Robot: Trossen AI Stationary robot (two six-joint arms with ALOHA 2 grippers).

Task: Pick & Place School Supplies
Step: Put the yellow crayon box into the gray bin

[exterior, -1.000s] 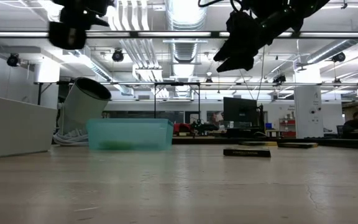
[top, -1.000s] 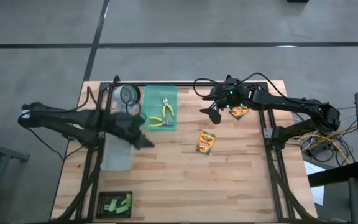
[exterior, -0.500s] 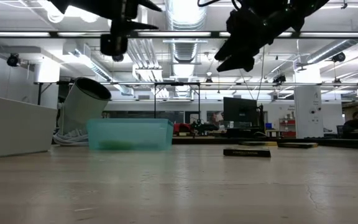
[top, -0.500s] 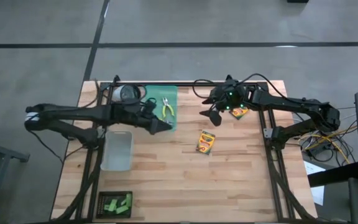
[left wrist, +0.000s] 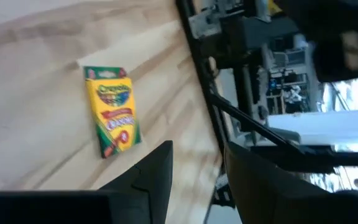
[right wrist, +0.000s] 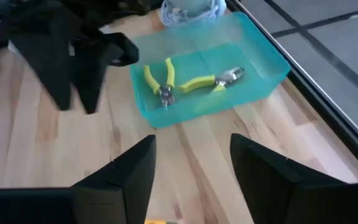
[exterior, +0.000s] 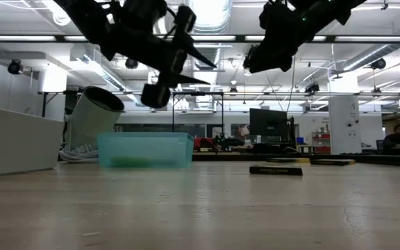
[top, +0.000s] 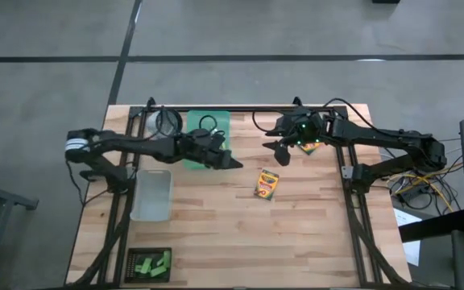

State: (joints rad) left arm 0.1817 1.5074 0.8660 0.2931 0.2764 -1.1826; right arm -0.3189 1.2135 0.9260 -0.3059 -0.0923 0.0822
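- Left pincer (top: 234, 162) open, empty, raised off the bench; Crayola crayon box (top: 267, 184) lies flat just ahead.
- Right pincer (top: 279, 151) open, empty, another crayon box (top: 311, 146) behind it.
- Risk: the pincers, near each other, could collide.
- Both pliers (right wrist: 160, 79) in teal tray (right wrist: 272, 53).

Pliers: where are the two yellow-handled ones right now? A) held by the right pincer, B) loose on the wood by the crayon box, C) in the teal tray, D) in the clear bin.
C: the right wrist view shows both pliers lying inside the teal tray, with nothing between the right pincer fingers.
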